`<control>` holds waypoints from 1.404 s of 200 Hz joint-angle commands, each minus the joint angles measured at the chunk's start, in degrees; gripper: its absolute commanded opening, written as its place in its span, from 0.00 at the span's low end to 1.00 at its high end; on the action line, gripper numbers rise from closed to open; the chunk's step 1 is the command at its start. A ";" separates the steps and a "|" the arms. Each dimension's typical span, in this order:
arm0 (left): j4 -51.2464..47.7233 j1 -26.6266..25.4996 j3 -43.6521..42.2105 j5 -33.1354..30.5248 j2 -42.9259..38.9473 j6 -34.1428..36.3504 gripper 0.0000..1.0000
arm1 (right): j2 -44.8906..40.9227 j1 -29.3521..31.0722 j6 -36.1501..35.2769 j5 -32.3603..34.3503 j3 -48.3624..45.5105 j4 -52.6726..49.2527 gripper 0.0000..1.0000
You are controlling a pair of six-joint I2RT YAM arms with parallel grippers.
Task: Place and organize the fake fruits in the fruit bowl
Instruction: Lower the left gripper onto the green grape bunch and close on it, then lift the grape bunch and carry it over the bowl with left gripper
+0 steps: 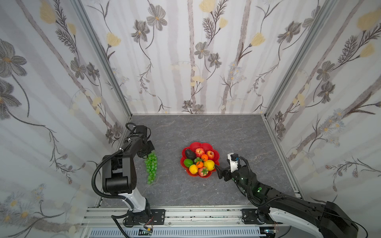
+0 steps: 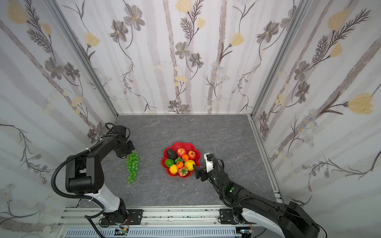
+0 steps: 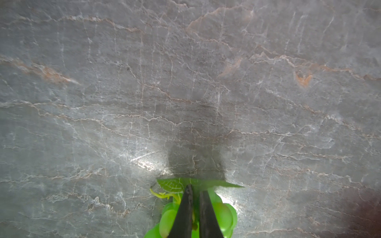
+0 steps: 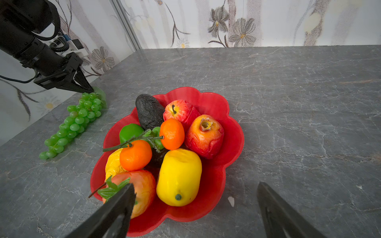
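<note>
The green grape bunch [image 1: 151, 167] [image 2: 133, 165] lies on the grey table, left of the bowl. My left gripper [image 1: 147, 154] [image 3: 194, 190] is shut on its stem end, beside the green leaf [image 3: 173, 183]; the right wrist view shows the same grip [image 4: 87, 89] on the grapes [image 4: 76, 121]. The red flower-shaped fruit bowl [image 1: 216, 154] [image 2: 198, 153] [image 4: 233, 144] holds an avocado [image 4: 149, 111], two red apples, two tangerines, a lime [image 4: 129, 131], a lemon [image 4: 179, 175] and other fruits. My right gripper [image 1: 218, 171] [image 4: 195, 185] stands open at the bowl's near right edge, holding nothing.
Flower-patterned walls close in the table on three sides. The left arm's elbow [image 1: 118, 173] stands near the left wall. An aluminium rail [image 1: 185, 216] runs along the front edge. A small white fleck [image 4: 231, 201] lies on the table by the bowl.
</note>
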 commanded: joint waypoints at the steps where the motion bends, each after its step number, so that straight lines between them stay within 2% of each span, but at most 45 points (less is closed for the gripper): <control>1: 0.36 -0.01 -0.31 -0.89 -0.69 -0.93 0.01 | 0.37 0.00 -0.75 -0.77 0.60 2.79 0.92; 39: 1.23 -0.67 -1.51 -0.97 -3.05 -1.61 0.00 | 0.64 0.00 -0.81 -0.80 0.72 2.89 0.92; 81: 3.64 -3.01 -5.29 -1.23 -9.95 -2.96 0.00 | 0.57 0.00 -0.96 -0.67 0.88 2.83 0.92; 139: 3.59 -11.09 -7.15 -2.44 -20.67 -2.48 0.00 | 0.13 0.00 -0.90 -0.27 0.65 2.83 0.92; 204: 2.22 -21.87 -1.08 -3.52 -27.56 -1.02 0.00 | -1.18 0.00 -1.03 0.90 0.21 2.48 0.92; 255: 2.98 -26.57 6.73 -3.63 -25.38 1.52 0.00 | -2.24 0.00 -1.51 1.93 -0.19 2.35 0.92; 281: 4.53 -28.20 10.45 -0.82 -23.13 2.80 0.00 | -3.00 0.00 -1.71 2.21 -0.55 2.67 0.92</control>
